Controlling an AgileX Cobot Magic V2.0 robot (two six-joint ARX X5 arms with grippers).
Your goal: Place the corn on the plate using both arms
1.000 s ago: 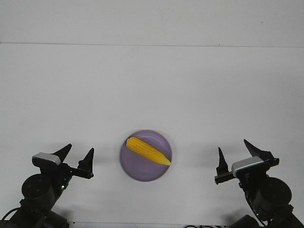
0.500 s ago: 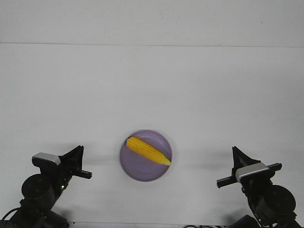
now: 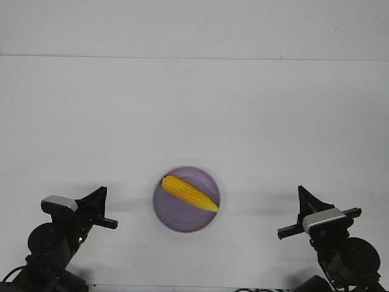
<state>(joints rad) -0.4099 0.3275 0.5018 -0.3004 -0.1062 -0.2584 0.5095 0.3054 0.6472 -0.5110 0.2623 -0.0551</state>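
Nearest the camera, at about 8 o'clock from the middle of the white table [image 3: 194, 109], the left arm [image 3: 51, 243] sits low at the table's front edge, its left gripper [image 3: 99, 196] a single dark point with the fingers pressed together and nothing between them. At about 4 o'clock, the right arm [image 3: 343, 255] sits the same way on the other side; the right gripper [image 3: 302, 196] also shows as one closed point, fingers together and empty. Both grippers stand well apart from the dish between them.

Between the two arms, at about 6 o'clock from the table's middle, lies the plate [image 3: 176, 216], flat on the table. The corn [image 3: 189, 193] rests on it, lying across the half farther from the robot, its blunt end toward 10 o'clock and its pointed tip toward 4 o'clock, near the rim. Neither gripper touches the corn or the plate.
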